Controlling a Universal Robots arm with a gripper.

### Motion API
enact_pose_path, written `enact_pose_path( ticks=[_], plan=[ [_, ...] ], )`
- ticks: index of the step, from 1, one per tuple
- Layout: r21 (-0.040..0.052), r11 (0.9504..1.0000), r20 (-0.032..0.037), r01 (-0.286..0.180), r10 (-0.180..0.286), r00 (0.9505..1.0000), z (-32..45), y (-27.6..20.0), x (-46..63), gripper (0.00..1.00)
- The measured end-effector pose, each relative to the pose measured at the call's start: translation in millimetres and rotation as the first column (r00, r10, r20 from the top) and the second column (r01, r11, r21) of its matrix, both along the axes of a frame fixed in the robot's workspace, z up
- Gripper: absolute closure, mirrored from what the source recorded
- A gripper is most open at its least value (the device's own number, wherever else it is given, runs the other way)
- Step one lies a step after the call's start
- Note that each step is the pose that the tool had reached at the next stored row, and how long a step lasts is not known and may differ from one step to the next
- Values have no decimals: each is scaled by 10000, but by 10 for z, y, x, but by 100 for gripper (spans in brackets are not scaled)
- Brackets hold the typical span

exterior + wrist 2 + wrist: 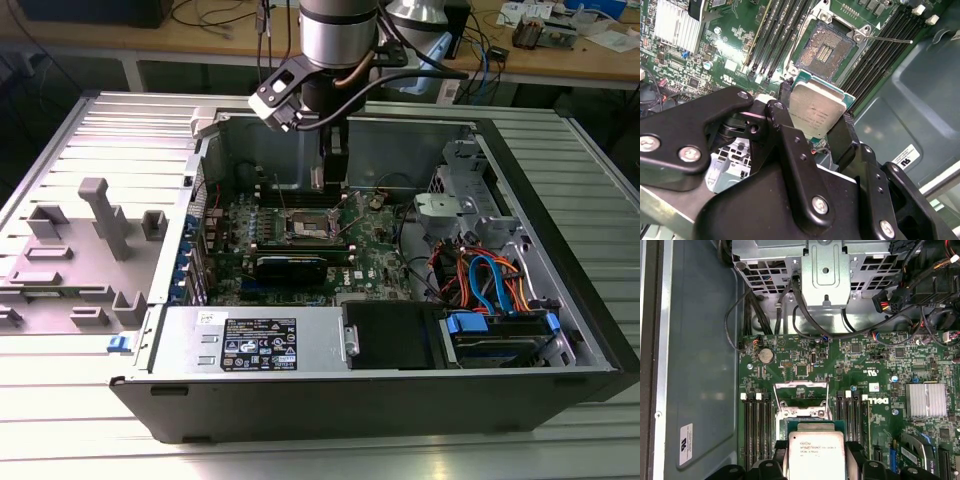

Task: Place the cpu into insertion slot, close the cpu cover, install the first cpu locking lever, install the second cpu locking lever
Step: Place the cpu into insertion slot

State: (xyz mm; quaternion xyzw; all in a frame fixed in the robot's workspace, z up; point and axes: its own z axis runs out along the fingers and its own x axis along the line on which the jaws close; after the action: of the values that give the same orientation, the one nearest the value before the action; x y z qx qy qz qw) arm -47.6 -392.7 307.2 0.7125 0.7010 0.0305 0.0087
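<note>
Our hand point(812, 119) holds the chip point(816, 106) by two opposite edges, with the black fingers point(784, 131) drawn in narrow against its thin sides. We judge this grip is chosen to keep the underside untouched and to leave the whole flat face free to go down into the socket point(824, 50). We see the chip hanging in the air above the green board point(865, 360), just beside the socket and not yet in it. The socket's dark, speckled centre lies fully bare in the second wrist view. In the exterior view the hand point(333, 172) reaches down into the open computer case point(400, 400), which lies on its side on the ribbed metal desk point(560, 445), and it stands over the far rim of the socket point(308, 228). The cover point(801, 386) is swung up on its hinge and a thin wire lever point(887, 39) sticks out sideways, released. We take it both are set back so that nothing bars the way into the socket. The chip lies flat, its silver-grey metal top turned up towards the wrist and its green rim showing around it in both wrist views. Being square, it has no real long axis. Its edges run roughly parallel to the edges of the socket and to the long black memory slots point(775, 35) on either side, so we judge it is already turned about right for seating.
</note>
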Motion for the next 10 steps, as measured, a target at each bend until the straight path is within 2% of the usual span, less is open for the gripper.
enact_pose_path(
  ticks=[10],
  plan=[
    [3, 10000, 5, 0, 0, 10000, -10, 0, -1, 46]
  ],
)
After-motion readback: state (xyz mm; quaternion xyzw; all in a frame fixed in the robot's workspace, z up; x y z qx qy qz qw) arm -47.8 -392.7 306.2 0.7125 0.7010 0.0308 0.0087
